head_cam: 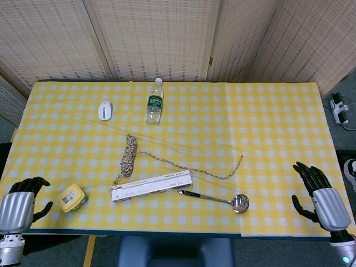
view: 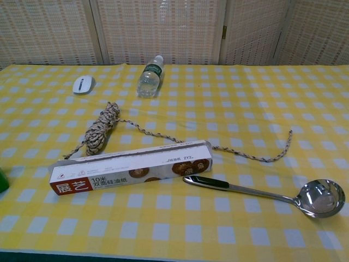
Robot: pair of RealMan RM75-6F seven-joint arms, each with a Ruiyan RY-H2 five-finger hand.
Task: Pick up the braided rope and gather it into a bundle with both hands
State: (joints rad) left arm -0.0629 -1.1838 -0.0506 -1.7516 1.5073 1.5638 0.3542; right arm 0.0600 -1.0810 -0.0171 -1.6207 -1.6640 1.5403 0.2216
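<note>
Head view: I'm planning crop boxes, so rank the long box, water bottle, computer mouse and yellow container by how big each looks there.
1. Long box, clearly largest.
2. Water bottle.
3. Yellow container.
4. Computer mouse.

I saw the desk (head_cam: pixel 267 128) under a yellow checked cloth (head_cam: pixel 278 167); on it lay the braided rope (head_cam: pixel 129 154), a long box (head_cam: pixel 151 186), ladle (head_cam: pixel 217 198), water bottle (head_cam: pixel 154 102), mouse (head_cam: pixel 105 110) and small yellow tin (head_cam: pixel 72 198).
</note>
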